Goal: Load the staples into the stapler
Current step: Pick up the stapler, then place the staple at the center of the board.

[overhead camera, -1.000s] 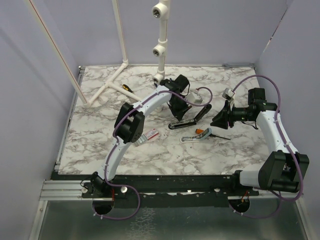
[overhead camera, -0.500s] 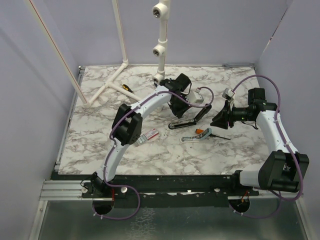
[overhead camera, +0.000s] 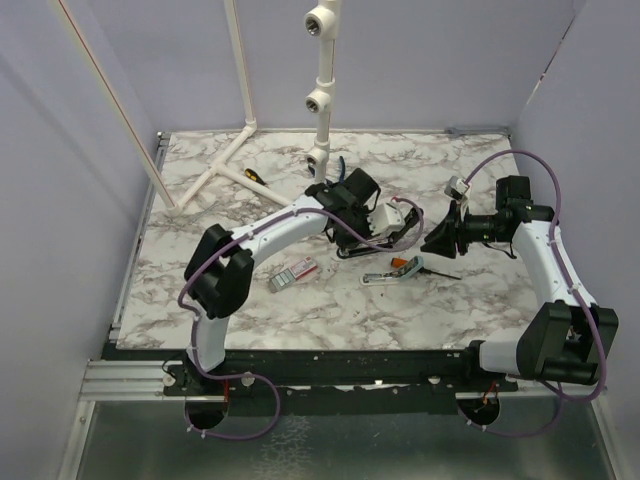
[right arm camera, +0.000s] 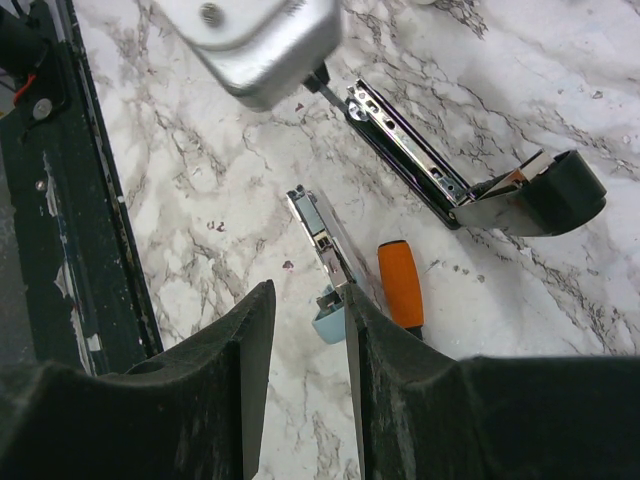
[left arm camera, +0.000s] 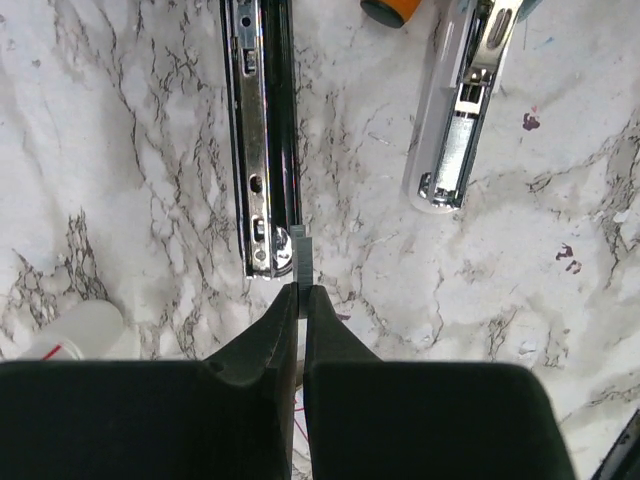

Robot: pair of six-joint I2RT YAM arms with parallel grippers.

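Holds left arm stretched low, left gripper [left arm camera: 300,291] clenched on staples [left arm camera: 301,249] at channel end of the stapler [left arm camera: 262,130]; keeps right gripper [right arm camera: 306,300] right of the stapler, jaws parted.

black stapler [left arm camera: 262,130]; orange screwdriver handle [right arm camera: 400,283]; grey-veined white table [overhead camera: 330,300]

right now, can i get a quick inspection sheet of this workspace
surface: marble-pattern table, a few small purplish marks
job's things: stapler lies hinged open, metal channel showing; staples box flat on the table, apart from it; thin staple strip at the channel's end
clutter: pale teal second stapler, orange-handled screwdriver, yellow-handled screwdriver
grippers: left pincer shut on the staple strip; right pincer open, holding nothing
cables: purple cables run along both arms, looping at the bases
surroundings: white pipe frame at the far edge, lavender walls
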